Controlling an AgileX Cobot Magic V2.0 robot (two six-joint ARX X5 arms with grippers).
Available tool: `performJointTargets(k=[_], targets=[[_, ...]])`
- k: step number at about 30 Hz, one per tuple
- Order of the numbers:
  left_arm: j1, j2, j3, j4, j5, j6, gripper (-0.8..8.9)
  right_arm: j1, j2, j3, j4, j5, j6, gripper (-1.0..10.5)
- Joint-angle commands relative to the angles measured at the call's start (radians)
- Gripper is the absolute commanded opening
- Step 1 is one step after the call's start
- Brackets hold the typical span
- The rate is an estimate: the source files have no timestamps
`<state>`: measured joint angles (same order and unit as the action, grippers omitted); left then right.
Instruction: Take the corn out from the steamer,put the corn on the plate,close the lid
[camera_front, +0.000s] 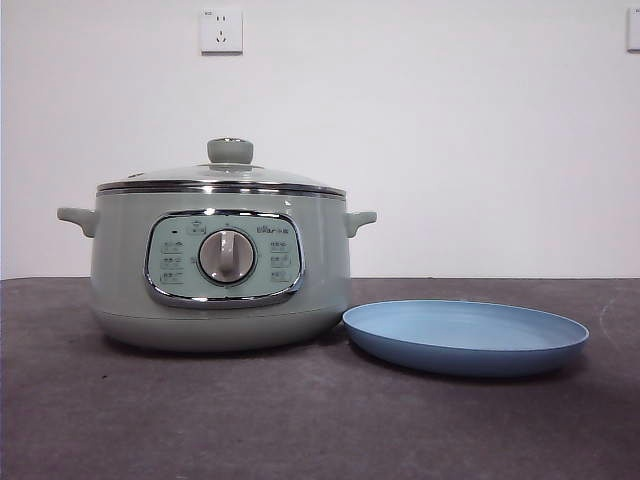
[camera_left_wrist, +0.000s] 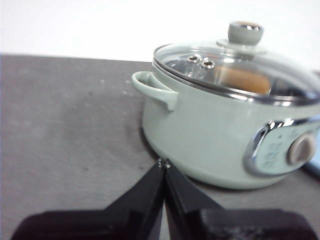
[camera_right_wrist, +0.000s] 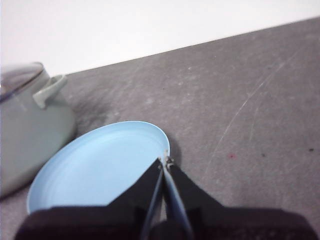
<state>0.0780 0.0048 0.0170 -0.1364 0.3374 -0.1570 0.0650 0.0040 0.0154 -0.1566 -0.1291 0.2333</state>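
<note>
Between my left gripper's (camera_left_wrist: 164, 164) jaws nothing is held; they are pressed together to a point, hanging above the bare grey surface (camera_left_wrist: 65, 125) just beside the steamer's (camera_left_wrist: 210, 135) base. My right gripper (camera_right_wrist: 166, 161) has its jaws clenched the same way, empty, their tips over the rim of the plate (camera_right_wrist: 95, 165).

Outward from the left jaws, the steamer stands upright with the lid (camera_left_wrist: 240, 65) seated on it, chrome rim all around and the pale-green knob on top. Through the glass I see the corn (camera_left_wrist: 242, 80) lying inside the pot, an orange-yellow shape under the dome. One side handle points towards my left wrist, and the dial shows at the edge of that view.

Outward from the right jaws, the plate lies flat on the surface with nothing on it, close beside the steamer; I cannot tell whether the two touch.

From the front, the steamer sits left with its control panel facing the camera, the plate low to its right. Neither arm shows there. A white socket (camera_front: 221, 30) is on the wall behind.
</note>
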Motion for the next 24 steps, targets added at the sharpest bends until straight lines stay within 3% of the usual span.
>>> performJointTargets(k=[1,4,6,18,24], targets=[[0.002,-0.002,0.008,0.014,0.015,-0.156,-0.06,0.001,-0.003,-0.010,0.015,-0.003,0.116,0.0],[0.002,-0.002,0.040,0.014,0.026,-0.194,-0.06,0.002,-0.003,0.000,0.029,-0.004,0.224,-0.1],[0.002,-0.002,0.069,0.011,0.034,-0.210,-0.06,0.002,-0.003,0.017,0.029,-0.024,0.247,-0.1],[0.002,0.086,0.344,-0.152,0.091,-0.234,-0.06,0.002,0.101,0.246,0.023,-0.175,0.247,-0.1],[0.002,0.194,0.485,-0.214,0.193,-0.200,-0.06,0.002,0.296,0.433,-0.081,-0.363,0.182,-0.1]])
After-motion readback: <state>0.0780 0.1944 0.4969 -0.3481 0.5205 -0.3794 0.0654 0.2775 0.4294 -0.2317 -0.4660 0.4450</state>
